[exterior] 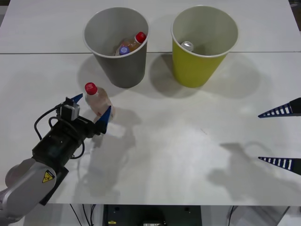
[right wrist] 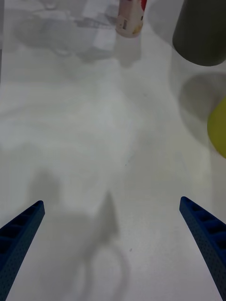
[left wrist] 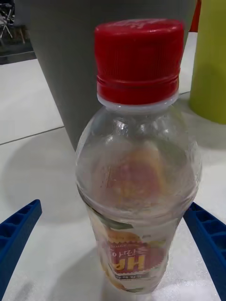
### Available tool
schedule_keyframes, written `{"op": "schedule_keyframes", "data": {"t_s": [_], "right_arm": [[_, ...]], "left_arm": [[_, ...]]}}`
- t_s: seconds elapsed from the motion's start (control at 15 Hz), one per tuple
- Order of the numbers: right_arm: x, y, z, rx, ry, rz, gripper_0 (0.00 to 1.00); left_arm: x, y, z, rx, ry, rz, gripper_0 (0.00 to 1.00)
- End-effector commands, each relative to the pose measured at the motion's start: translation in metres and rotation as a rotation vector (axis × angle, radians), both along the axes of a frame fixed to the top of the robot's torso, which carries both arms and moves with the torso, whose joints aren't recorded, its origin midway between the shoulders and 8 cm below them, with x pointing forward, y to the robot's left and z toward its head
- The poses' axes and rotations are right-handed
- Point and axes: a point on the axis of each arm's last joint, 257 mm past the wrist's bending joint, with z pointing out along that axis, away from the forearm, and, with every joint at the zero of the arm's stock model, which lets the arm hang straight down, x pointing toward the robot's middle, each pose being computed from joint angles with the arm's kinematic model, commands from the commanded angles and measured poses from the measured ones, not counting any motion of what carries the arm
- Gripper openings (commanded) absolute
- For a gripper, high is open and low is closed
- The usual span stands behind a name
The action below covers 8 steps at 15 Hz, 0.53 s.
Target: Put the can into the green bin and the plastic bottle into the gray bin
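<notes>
Between my fingers: the plastic bottle [exterior: 98, 100] stands upright on the bench [exterior: 188, 141], just in front of the gray bin [exterior: 116, 44], and my left hand [exterior: 88, 109] is spread around it, one blue finger on each side, neither yet pressing the wall as far as I can judge.
Relation that matters: the bottle's long axis is vertical, cap up, and it sits straight ahead of my left wrist, centred in the gap; the fingers flank its lower body near the label.
Nearer arm: the left, by far. My right hand [exterior: 280, 136] hangs open over the bench on the right, well apart from the bottle.
Step in hand: I judge this to be the moment before closing on the bottle; after that comes a lift over the gray rim behind it.
Bottle's look: clear ridged plastic, red cap [left wrist: 139, 61], pale pinkish contents, a white label [left wrist: 134, 258] with red, green and yellow print low on the body.
Gray bin: already holds a red-capped bottle [exterior: 134, 43] with orange-brown contents and a purple-capped bottle [exterior: 123, 50].
Can: the can [exterior: 187, 46] lies inside the green bin [exterior: 203, 44], silver top showing, so that half looks done.
Risk: the wall looks thin and smooth, so a squeeze too high may let it slip or tip toward the bin.
</notes>
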Motion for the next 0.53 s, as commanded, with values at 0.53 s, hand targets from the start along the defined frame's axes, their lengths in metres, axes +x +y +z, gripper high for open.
{"op": "schedule_keyframes", "data": {"t_s": [0.53], "right_arm": [[0.000,0.000,0.000,0.000,0.000,0.000,1.00]], "left_arm": [[0.030,-0.023,0.003,-0.055,-0.012,0.020,1.00]]}}
